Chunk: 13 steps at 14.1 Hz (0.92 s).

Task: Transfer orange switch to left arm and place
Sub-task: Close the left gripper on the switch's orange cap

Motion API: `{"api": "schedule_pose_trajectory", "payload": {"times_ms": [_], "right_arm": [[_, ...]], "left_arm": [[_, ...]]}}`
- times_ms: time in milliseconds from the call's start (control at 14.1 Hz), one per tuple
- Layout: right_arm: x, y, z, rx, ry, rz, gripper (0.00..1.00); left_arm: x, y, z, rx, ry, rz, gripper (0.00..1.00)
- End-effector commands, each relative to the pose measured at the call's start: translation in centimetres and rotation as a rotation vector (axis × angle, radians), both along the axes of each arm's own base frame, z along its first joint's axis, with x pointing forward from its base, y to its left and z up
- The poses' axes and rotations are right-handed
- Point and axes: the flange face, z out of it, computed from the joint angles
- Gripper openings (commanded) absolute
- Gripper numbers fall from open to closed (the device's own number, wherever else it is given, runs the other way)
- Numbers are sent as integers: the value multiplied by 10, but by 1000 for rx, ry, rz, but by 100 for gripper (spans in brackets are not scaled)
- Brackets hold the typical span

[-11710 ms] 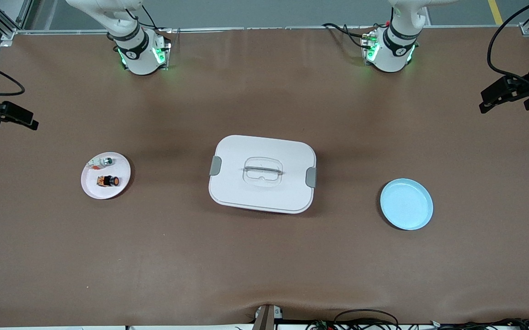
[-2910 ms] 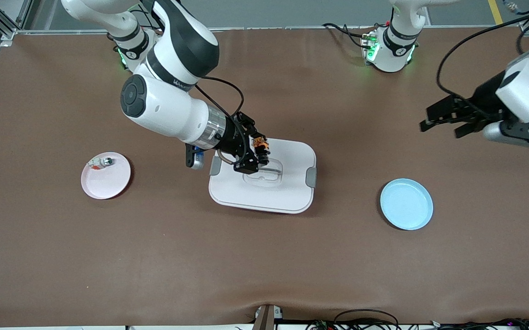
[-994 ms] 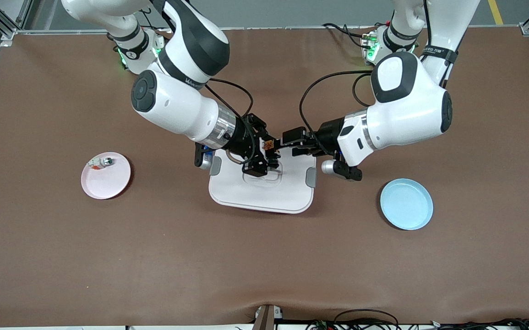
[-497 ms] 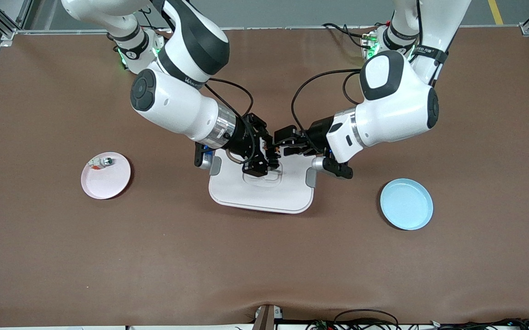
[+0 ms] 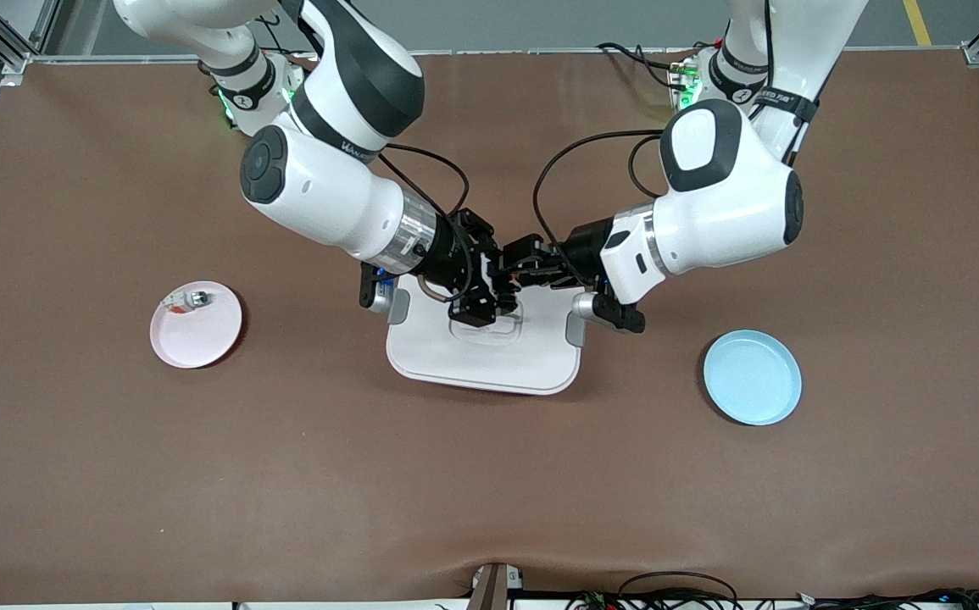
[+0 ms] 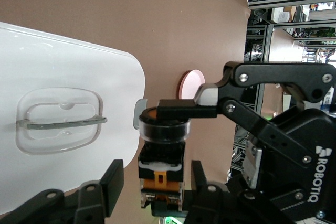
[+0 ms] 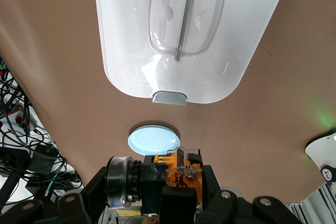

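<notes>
Now right gripper (image 5: 496, 280) clamps orange switch (image 6: 161, 153) over box (image 5: 489, 352); left gripper (image 6: 152, 195) open around it.

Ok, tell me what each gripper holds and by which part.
The right gripper holds the orange switch over the box, apparently end to end: one finger on the cap. The left gripper holds nothing; its open fingers flank the body.

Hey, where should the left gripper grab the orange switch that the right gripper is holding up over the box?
Probably the black body and orange-tan end of the orange switch, approached from the side. The right gripper already clamps it end to end, one finger on the round cap, leaving the sides of that lower part free. The left gripper is open with a finger on each side of it, above the white box.
</notes>
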Motion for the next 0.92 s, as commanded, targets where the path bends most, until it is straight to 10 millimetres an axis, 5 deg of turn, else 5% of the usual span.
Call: {"api": "schedule_pose_trajectory", "payload": {"times_ms": [0,426,639,781,852], "right_arm": [[3,5,4,18,5,-15,0],[3,6,2,16,8,-15,0],[6,5,2,17,6,-16,3],[6,5,2,18,4,-16,89],[6,5,2,18,3,-15,91]], "left_arm": [[-1,-3,0,-21,-17,4,50],[-3,-6,2,-22,-23,-3,2],[-3,-6,5,-24,-30,-6,0],[-2,-6,7,-17,-41,-9,0],[-2,-6,8,-14,-47,-12,0]]}}
